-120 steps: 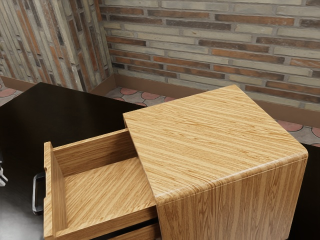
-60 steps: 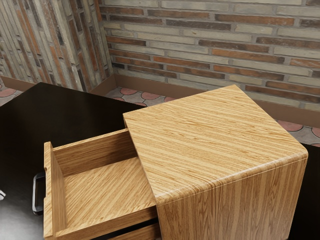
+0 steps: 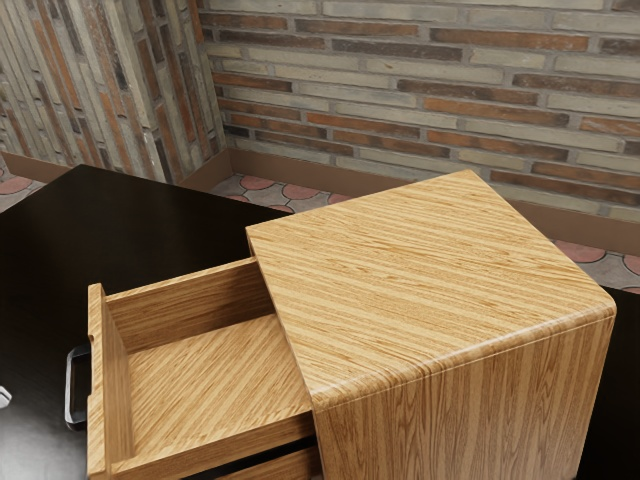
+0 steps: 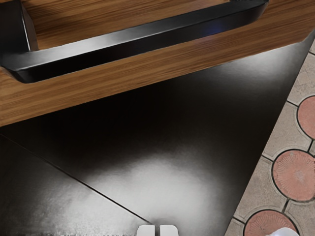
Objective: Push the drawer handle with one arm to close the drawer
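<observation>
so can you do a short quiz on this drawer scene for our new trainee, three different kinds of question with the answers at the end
1. Multiple choice: what colour is the handle on the drawer?
a) red
b) black
c) yellow

2. True or false: the drawer is fully shut.

3. Fill in the blank: in the exterior view, the wall behind the cabinet is faced with ____.

Key:
1. b
2. false; it stands open, with its inside in view
3. bricks
</observation>
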Controlling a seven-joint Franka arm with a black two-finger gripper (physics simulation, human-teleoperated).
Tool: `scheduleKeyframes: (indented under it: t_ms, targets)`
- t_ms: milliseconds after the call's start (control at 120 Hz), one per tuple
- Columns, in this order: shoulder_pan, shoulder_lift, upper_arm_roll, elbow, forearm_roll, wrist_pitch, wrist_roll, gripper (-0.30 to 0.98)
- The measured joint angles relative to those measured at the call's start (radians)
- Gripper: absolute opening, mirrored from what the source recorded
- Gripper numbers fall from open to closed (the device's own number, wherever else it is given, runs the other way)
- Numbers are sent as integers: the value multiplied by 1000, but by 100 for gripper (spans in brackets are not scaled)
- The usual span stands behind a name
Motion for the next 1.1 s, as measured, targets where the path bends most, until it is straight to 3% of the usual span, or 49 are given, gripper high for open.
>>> scheduleKeyframes:
  t_ms: [217,658,1100]
  targets:
    - [0,33,-33,10,-3,6,-116,-10]
    - [-71,25,-106,14,-78,-12,-323,-10]
    - [-126,161,-187,51,-103,59,-432,-10]
